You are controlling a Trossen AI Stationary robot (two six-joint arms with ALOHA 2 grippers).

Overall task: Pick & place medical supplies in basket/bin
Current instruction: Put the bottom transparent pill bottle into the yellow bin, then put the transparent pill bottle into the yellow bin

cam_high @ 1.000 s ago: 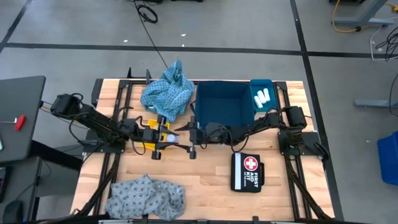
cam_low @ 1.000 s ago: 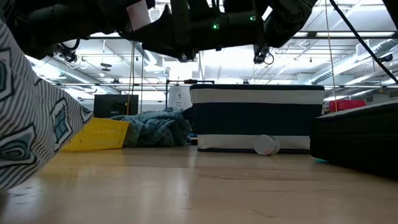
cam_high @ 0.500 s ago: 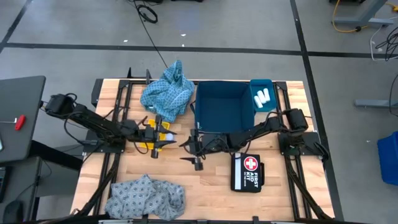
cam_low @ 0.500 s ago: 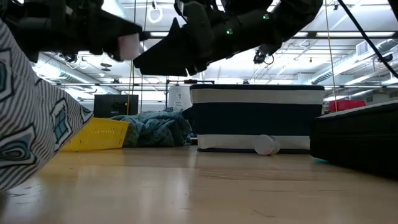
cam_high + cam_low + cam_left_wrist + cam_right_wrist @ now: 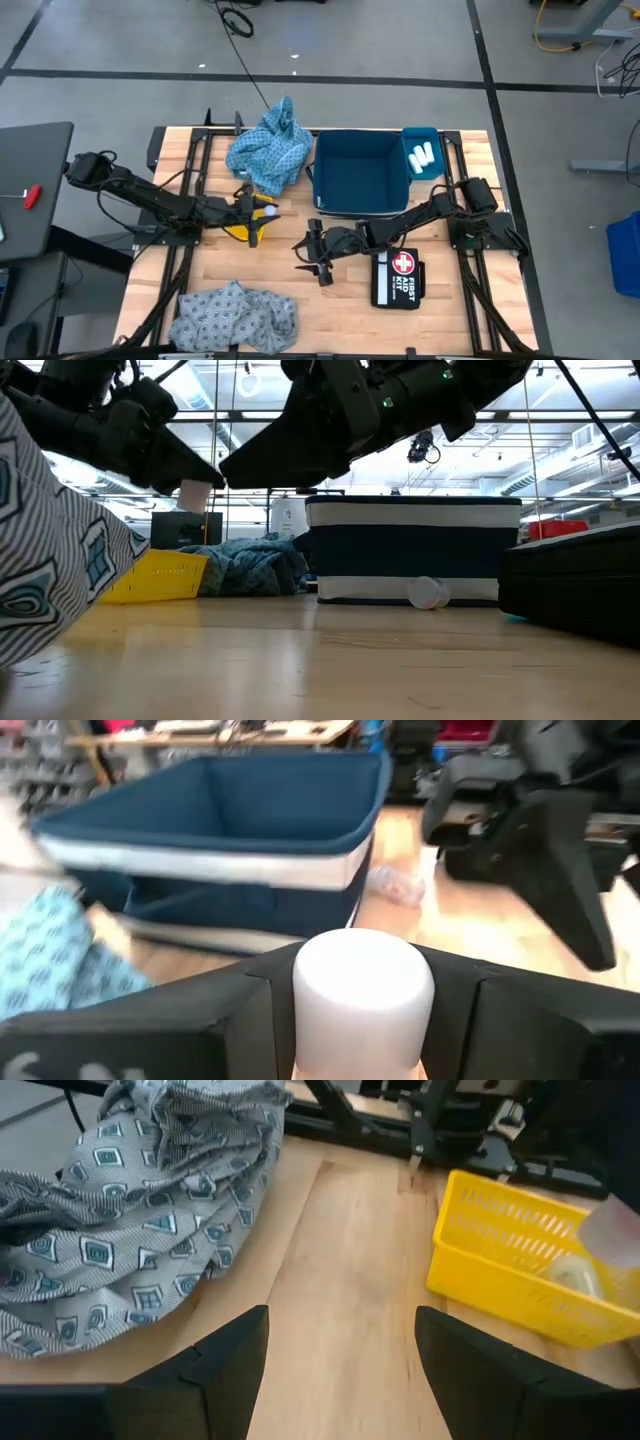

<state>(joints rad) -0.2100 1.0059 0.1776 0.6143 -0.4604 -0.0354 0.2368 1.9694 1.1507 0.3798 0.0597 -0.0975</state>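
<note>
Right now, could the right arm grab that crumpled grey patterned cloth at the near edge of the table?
Probably yes. The right gripper is open and empty, over bare wood. The grey patterned cloth lies just ahead of it, with nothing between them. The left gripper is off to the side, holding a white roll.

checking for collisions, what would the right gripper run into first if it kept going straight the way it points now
Probably the bare wooden tabletop, since the open right gripper angles down at the strip between the grey patterned cloth and the yellow basket. Depth is unclear; a flatter path might reach the dark arm frame behind.
</note>
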